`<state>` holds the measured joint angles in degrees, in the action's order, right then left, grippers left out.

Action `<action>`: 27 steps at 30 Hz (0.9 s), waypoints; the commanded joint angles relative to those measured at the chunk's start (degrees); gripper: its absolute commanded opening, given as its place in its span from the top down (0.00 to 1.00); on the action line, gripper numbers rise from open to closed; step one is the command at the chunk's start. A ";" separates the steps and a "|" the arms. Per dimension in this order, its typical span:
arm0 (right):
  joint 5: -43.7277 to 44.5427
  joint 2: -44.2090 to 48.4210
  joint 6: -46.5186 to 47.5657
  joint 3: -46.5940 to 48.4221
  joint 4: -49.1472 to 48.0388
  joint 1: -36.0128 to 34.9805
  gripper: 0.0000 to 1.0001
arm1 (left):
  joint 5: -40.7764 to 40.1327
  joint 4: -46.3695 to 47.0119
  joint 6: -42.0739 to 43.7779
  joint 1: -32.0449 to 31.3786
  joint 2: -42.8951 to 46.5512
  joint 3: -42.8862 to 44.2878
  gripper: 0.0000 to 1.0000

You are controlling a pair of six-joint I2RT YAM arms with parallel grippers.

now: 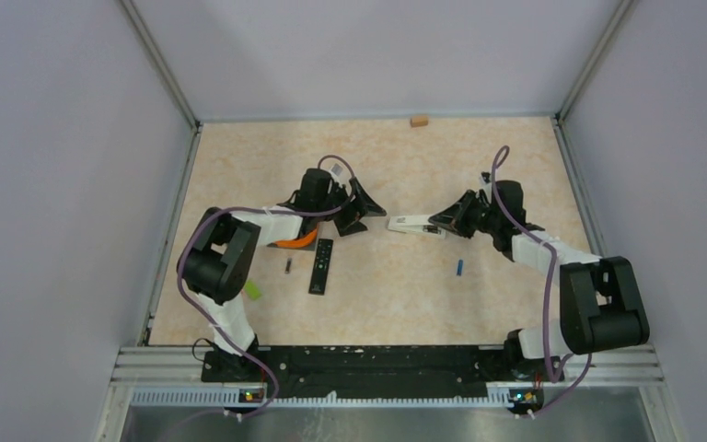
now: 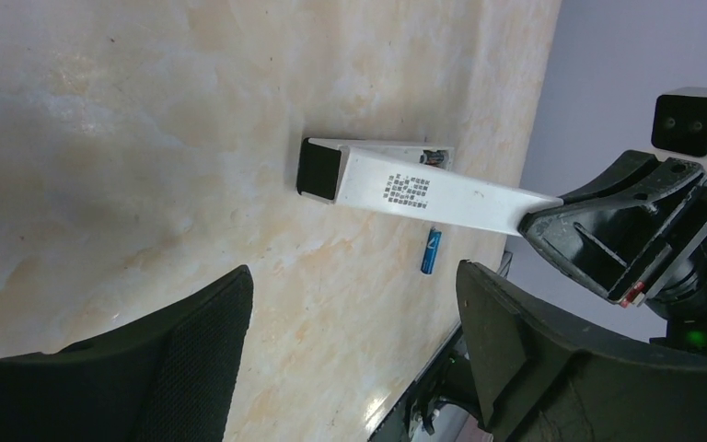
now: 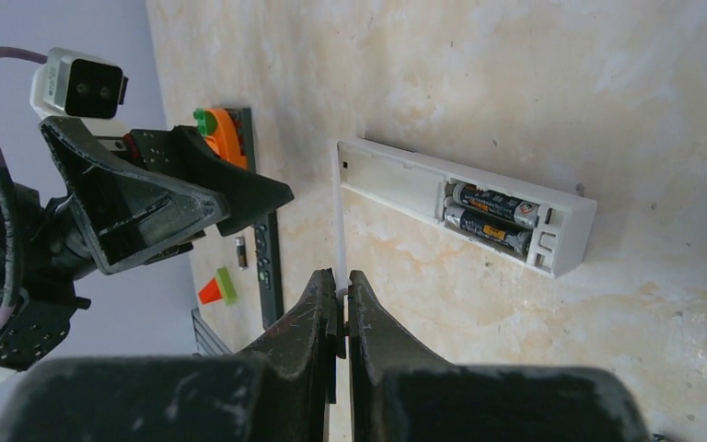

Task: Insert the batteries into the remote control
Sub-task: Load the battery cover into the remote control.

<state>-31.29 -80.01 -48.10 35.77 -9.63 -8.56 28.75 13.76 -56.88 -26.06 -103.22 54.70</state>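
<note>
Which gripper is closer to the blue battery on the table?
Right. The right gripper, jaws shut on the white remote's cover, is just beyond the blue battery; the left gripper, jaws open, is farther away, left of that cover.

Narrow open gap lay between left gripper (image 1: 365,217) and white remote's (image 1: 410,224) free end. Right gripper (image 1: 439,226) blocked remote's other end. Black remote (image 1: 321,266), dark battery (image 1: 288,267) crowded table (image 1: 396,304) beside left arm. Blue battery (image 1: 459,268) lay apart, bare table around.

Two remotes (white remote (image 1: 414,224), black remote (image 1: 320,266)), four batteries: two loaded batteries (image 3: 495,204), one dark battery (image 1: 287,267), one blue battery (image 1: 459,268).
</note>
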 commanded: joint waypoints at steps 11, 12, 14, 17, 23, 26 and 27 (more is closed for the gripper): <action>3.20 -2.89 -0.11 2.90 -0.34 0.62 1.00 | 3.35 3.48 0.46 0.24 -3.68 3.43 0.20; 3.66 -3.06 0.07 2.90 0.56 0.58 1.00 | 3.41 3.46 0.46 0.23 -3.78 3.55 0.20; 4.81 -3.50 0.74 3.05 2.69 0.61 1.00 | 3.42 3.45 0.37 0.23 -4.17 3.80 0.20; 7.27 -4.12 2.01 3.63 6.03 0.56 1.00 | 3.42 3.39 0.45 0.22 -4.81 4.41 0.22; 8.05 -5.15 4.54 4.47 8.65 0.59 1.00 | 3.24 2.48 0.96 0.23 -6.06 5.86 0.24; 6.72 -6.15 6.18 4.86 9.27 0.64 1.00 | 3.28 2.29 1.07 0.23 -6.92 6.54 0.24; 6.52 -6.54 6.66 4.99 9.43 0.59 1.00 | 3.37 2.27 1.07 0.22 -7.16 6.75 0.24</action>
<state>-26.65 -84.25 -45.95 38.87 -4.16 -8.49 31.29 14.96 -56.84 -26.02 -109.40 59.00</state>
